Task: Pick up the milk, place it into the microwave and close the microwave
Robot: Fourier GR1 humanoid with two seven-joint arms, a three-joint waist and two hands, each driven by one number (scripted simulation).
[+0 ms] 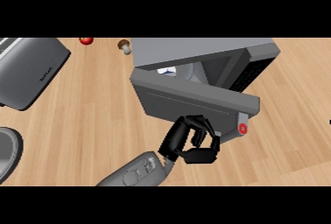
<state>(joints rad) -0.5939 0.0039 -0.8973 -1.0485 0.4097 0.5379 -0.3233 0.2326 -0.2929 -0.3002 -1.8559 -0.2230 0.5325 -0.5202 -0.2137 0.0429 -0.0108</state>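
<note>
robot hand (192, 142) at microwave door (194, 101), lettering unreadable

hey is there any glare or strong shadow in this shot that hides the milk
Head view: even lighting, no glare, only soft shadows on the counter; the milk is mostly hidden by the microwave door, not by shadow; the hand reads clearly.

The desk (77, 131) looks like pale wood laid in planks, its grain running in fine streaks, with a smooth matt finish. The microwave (200, 52) has a plain grey shell that reads as painted metal or plastic, matt and even, and its door (194, 98) has the same dull grey face. The toaster (29, 70) looks like brushed grey metal with a soft sheen. The left hand (194, 146) is smooth black, faintly glossy.
</note>
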